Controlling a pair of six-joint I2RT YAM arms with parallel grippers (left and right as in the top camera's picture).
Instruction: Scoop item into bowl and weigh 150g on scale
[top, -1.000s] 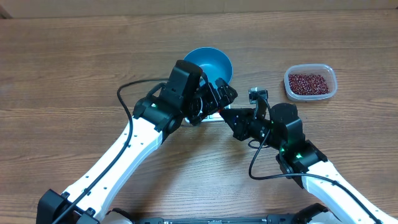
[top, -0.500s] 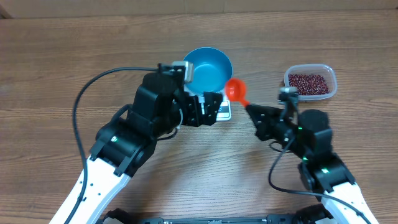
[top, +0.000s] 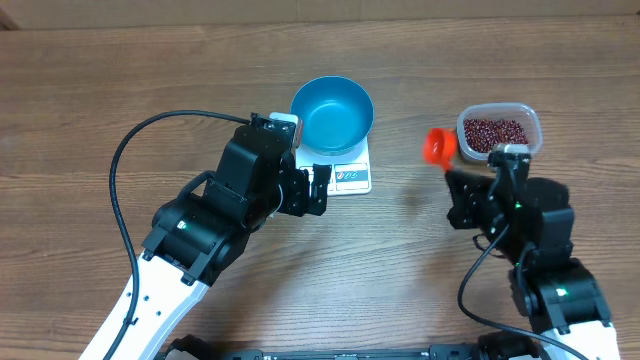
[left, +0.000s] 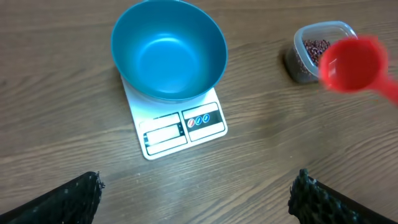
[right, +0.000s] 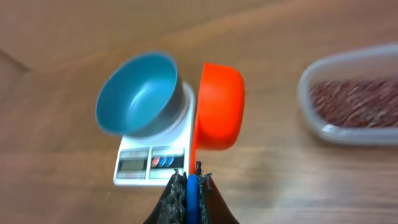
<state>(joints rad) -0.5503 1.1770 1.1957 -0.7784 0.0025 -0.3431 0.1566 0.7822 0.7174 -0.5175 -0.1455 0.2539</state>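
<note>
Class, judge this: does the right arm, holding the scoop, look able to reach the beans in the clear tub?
Probably yes: the right gripper holds the scoop right beside the open tub, its beans uncovered, with nothing between them.

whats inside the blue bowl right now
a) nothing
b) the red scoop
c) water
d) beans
a: the blue bowl on the scale shows only bare blue inside, while the beans lie in the clear tub and the red scoop is held off to the side by the right claw.
</note>
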